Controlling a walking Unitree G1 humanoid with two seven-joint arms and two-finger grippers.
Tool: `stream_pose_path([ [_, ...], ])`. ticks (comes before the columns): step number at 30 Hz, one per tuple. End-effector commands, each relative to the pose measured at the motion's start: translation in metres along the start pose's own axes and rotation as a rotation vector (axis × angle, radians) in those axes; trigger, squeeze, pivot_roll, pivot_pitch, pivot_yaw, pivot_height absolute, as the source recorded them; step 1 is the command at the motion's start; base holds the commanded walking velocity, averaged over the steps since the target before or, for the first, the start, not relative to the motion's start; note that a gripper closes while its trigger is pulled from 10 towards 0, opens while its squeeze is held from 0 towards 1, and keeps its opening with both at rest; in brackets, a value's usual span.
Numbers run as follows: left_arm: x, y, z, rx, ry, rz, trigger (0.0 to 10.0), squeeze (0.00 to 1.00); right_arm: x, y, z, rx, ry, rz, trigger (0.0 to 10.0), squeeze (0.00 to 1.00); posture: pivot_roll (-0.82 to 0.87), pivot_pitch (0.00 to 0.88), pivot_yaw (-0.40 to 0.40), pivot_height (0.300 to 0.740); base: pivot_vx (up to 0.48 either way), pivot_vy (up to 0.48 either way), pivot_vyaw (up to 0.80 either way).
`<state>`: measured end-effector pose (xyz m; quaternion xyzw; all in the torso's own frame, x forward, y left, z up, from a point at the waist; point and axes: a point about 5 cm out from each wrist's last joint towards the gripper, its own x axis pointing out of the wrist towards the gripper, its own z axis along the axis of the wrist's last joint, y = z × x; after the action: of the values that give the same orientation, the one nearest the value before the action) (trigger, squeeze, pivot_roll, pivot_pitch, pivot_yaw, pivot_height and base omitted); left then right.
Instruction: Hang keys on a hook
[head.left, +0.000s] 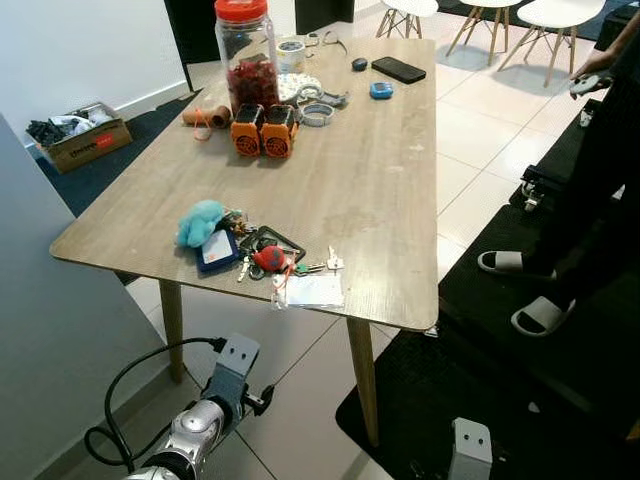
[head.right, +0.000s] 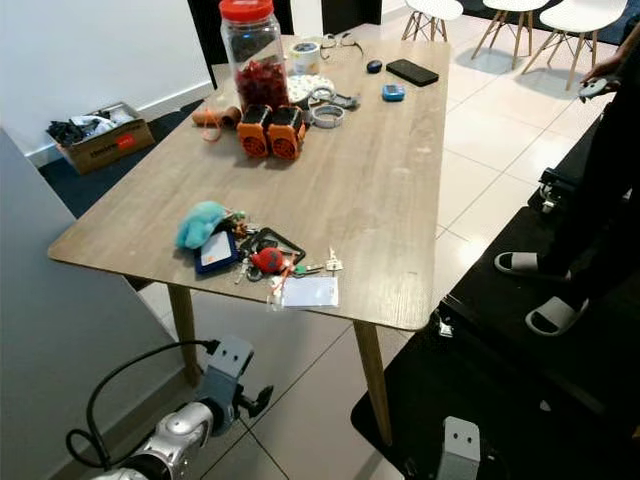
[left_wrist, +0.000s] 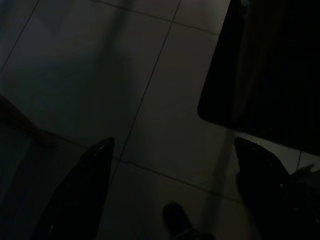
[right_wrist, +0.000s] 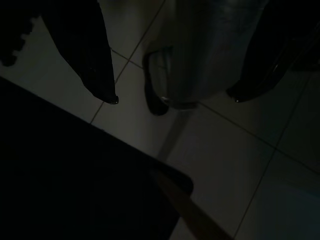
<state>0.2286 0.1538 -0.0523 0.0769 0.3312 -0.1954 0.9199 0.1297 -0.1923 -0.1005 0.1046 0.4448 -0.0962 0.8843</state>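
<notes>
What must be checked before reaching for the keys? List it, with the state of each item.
1. Keys located: ok, bunch lies near the table's front edge, beside a blue plush.
2. Left gripper free: ok, open, hanging low over the floor.
3. Right gripper free: ok, open, hanging low.
4. Card sleeve clear of the keys: not ok, it touches the bunch.
5. Hook found: not ok.
6. Person clear: ok, standing off to the table's right.

Matt wooden table (head.left: 380, 200), glossy tiled floor (head.left: 480, 130).
</notes>
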Motion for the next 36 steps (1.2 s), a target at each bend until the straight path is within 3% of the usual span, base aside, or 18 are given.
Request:
stream_pose_path([
  [1,-0.005,0.011,-0.008,0.050,0.052,0.038,10.0,0.00,-0.001,-0.002,-0.003,0.012,0.010,-0.005,10.0,0.00,0.03,0.004,0.048,0.740,0.000,0.000,0.00],
  [8,-0.008,0.020,-0.012,0.106,0.099,0.079,10.0,0.00,-0.002,-0.004,-0.003,-0.001,0.011,-0.008,10.0,0.00,0.03,0.006,0.044,0.740,0.000,0.000,0.00],
  [18,-0.015,0.027,-0.023,0.064,0.125,0.107,10.0,0.00,-0.002,-0.005,-0.004,-0.021,0.008,-0.006,10.0,0.00,0.02,0.050,0.052,0.740,0.000,0.000,0.00],
  [25,-0.028,0.043,-0.045,0.125,0.281,0.226,10.0,0.00,-0.006,-0.008,-0.014,-0.029,0.027,-0.019,10.0,0.00,0.02,0.065,0.046,0.740,0.000,0.000,0.00],
  [27,-0.031,0.047,-0.050,0.086,0.314,0.243,10.0,0.00,-0.006,-0.008,-0.014,-0.029,0.029,-0.018,10.0,0.00,0.02,0.067,0.044,0.740,0.000,0.000,0.00],
  [29,-0.039,0.052,-0.062,-0.048,0.377,0.279,10.0,0.00,-0.006,-0.009,-0.014,-0.029,0.030,-0.016,10.0,0.00,0.02,0.067,0.042,0.740,0.000,0.000,0.00],
  [33,-0.041,0.052,-0.067,-0.090,0.398,0.271,10.0,0.00,-0.006,-0.009,-0.013,-0.029,0.027,-0.013,10.0,0.00,0.02,0.064,0.042,0.740,0.000,0.000,0.00],
  [36,-0.046,0.042,-0.080,0.031,0.452,0.181,10.0,0.00,-0.005,-0.010,-0.011,-0.032,0.027,-0.007,10.0,0.00,0.03,0.063,0.043,0.740,0.000,0.000,0.00],
])
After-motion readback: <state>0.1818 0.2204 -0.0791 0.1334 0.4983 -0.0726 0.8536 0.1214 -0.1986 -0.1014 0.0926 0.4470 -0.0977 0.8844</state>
